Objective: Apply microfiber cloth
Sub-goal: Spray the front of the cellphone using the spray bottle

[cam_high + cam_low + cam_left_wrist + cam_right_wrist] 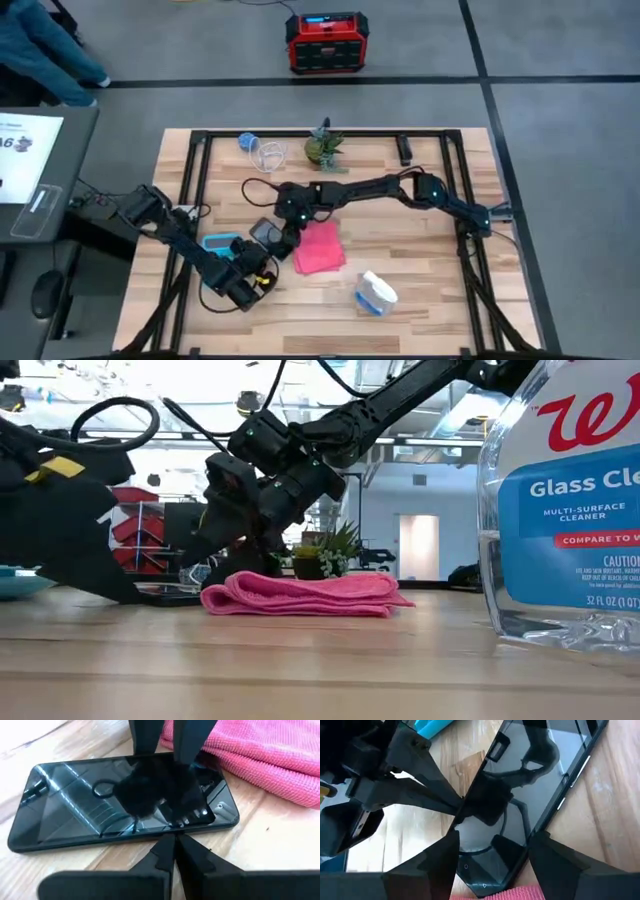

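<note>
From above, the microfiber cloth (319, 248) lies folded a little toward the near edge of the wooden tabletop (430, 290), about midway between its left and right edges. The black phone (266, 233) lies just beside the cloth on its left, and the light blue calculator (218, 242) sits farther left. The right gripper (290, 238) reaches in from the right edge and stands over the gap between phone and cloth, while the left gripper (262, 262) comes in from the left edge to the phone's near edge. A glass cleaner bottle (376, 293) lies nearer the near edge, right of the cloth, and a small potted plant (325, 148) stands by the far edge. From table height, the cloth (305, 593) is a flat folded stack resting on the wood, with the right gripper (232, 545) lowered just behind its left end and the bottle (565, 510) large in the foreground. The left wrist camera shows the left gripper (174, 851) with its fingers pressed together, empty, at the phone's (120, 800) long edge, the cloth (255, 755) touching the phone's far corner. The right wrist camera shows the right gripper (492, 855) spread wide, its fingers on either side of the phone's (530, 795) end, grasping nothing, and a strip of cloth (520, 894) under it.
</note>
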